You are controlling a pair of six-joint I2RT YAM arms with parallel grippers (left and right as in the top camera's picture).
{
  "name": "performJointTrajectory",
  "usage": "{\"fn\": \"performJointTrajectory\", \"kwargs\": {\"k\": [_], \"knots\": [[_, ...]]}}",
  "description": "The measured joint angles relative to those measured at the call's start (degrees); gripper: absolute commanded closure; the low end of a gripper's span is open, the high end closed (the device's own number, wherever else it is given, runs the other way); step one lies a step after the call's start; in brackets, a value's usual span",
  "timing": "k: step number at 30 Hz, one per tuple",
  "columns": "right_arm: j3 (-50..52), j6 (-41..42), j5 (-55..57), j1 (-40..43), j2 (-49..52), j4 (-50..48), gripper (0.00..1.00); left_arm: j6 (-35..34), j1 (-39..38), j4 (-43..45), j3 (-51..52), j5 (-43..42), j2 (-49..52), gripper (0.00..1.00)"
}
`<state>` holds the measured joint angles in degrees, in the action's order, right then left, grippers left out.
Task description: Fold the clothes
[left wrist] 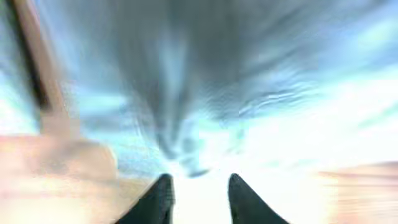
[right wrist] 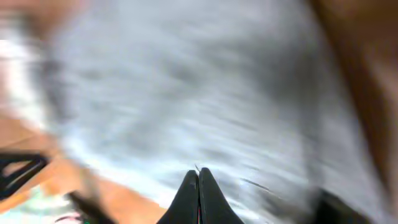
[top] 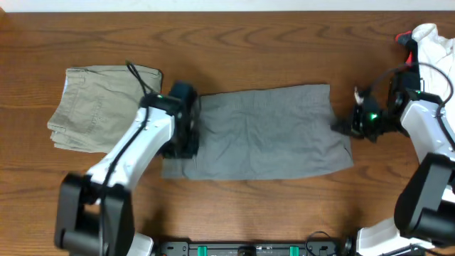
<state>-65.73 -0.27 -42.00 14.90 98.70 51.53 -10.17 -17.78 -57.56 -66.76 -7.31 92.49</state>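
The clothes (top: pixel 263 131), a pair of medium-grey shorts, lie flat across the middle of the wooden table (top: pixel 249 206). My left gripper (top: pixel 183 135) stands over their left end. In the blurred left wrist view its fingers (left wrist: pixel 163 186) are apart around a bright gap, so the gripper (left wrist: pixel 199 180) is open, with grey cloth (left wrist: pixel 186 74) ahead. My right gripper (top: pixel 338 126) is at the shorts' right edge. It (right wrist: pixel 198 173) is shut, fingers pressed together, tips above the grey cloth (right wrist: pixel 186 93). Whether cloth is pinched between them does not show.
A folded beige pair of shorts (top: pixel 99 107) lies at the left, close to the left arm. A white garment (top: pixel 434 43) with a red bit (top: pixel 404 37) sits at the far right corner behind the right arm.
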Motion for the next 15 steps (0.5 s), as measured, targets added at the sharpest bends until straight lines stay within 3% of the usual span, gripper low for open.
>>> {"fn": "performJointTrajectory", "kwargs": {"k": [6,12,15], "knots": [[-0.26,-1.18,-9.62,-7.19,-0.63,-6.91,0.99,-0.15,0.0,10.71,-2.56,-3.63,-3.37,0.61],[-0.15,1.25,-9.05,-21.14,3.76,-17.79,0.99,-0.55,-1.18,23.63,-2.34,-13.42,2.67,0.85],[-0.15,4.22,-4.94,-26.21,8.52,-20.59,0.99,-0.37,-3.43,24.79,-2.32,-16.26,7.98,0.91]]}}
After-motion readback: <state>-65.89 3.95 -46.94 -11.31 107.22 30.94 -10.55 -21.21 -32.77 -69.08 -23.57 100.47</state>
